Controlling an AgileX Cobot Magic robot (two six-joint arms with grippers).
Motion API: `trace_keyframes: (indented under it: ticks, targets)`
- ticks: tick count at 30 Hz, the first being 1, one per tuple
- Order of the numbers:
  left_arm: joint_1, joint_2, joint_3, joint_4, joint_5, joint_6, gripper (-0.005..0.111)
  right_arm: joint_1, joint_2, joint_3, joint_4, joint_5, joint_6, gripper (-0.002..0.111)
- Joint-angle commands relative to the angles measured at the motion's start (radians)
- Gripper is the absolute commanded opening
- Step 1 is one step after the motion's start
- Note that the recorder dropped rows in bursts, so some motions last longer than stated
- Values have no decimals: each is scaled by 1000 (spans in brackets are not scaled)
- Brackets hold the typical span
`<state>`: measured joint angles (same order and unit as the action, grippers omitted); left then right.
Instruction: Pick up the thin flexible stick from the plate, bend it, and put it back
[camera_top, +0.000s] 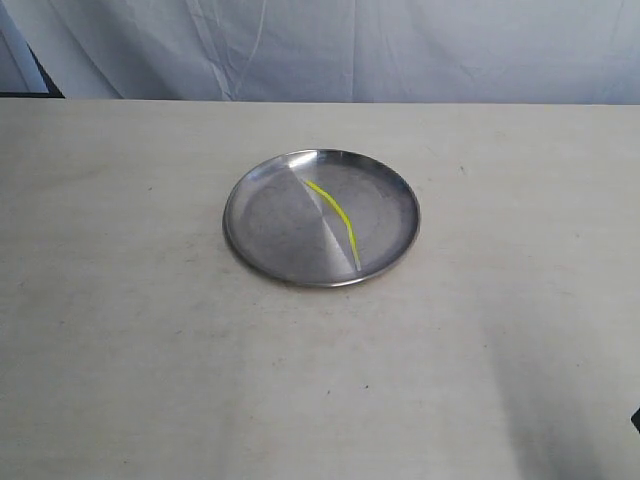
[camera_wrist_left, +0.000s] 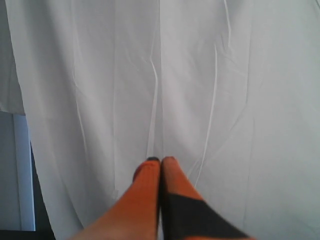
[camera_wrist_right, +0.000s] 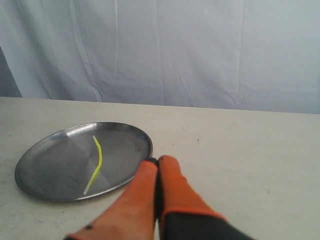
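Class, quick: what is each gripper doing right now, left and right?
Left gripper: closed, empty.
Right gripper: closed, empty.

No text, label, brand, number or sign can be read in any of the views.
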<state>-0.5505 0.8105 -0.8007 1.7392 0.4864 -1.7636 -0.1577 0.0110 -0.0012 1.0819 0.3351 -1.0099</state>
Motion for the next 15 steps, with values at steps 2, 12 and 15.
trace_keyframes:
  ticks: [2,12,15]
  targets:
    - [-10,-3,2,0,7,-2,0,3,-6,1,-1,0,-1,0]
    - [-10,-3,2,0,9,32,0,3,-6,1,-1,0,-1,0]
    - [-10,-9,2,-30,-21,37,0,3,-6,1,-1,0,-1,0]
